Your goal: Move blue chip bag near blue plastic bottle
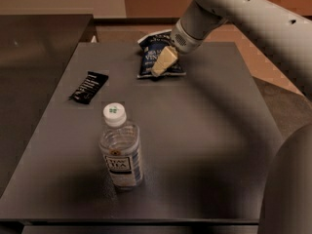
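Observation:
The blue chip bag [148, 56] lies flat at the far middle of the dark table [209, 126], its white lettering facing up. My gripper [163, 62] hangs from the pale arm that comes in from the upper right. It sits right over the bag's right half and covers part of it. The blue plastic bottle [120, 152] stands upright near the table's front left, clear with a white cap and a "Tea" label. It is well apart from the bag, more than half of the table's depth nearer the camera.
A small flat black wrapper [88, 87] with white print lies on the table's left side, between the bag and the bottle. A dark counter [39, 38] adjoins the table at the left. The robot's own body fills the lower right corner.

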Action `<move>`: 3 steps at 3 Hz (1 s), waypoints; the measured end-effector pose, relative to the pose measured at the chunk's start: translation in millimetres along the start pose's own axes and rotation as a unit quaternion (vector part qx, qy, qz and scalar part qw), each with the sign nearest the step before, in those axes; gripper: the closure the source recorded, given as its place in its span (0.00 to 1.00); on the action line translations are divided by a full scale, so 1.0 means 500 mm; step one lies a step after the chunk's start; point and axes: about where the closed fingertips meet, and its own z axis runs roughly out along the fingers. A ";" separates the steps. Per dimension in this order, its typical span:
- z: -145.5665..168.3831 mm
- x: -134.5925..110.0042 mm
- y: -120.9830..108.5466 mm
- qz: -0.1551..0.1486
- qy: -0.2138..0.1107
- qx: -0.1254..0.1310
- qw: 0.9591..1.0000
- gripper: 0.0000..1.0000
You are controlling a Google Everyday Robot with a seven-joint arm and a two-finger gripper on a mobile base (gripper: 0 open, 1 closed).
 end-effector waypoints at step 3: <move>-0.062 0.031 0.022 -0.016 -0.008 -0.006 1.000 0.99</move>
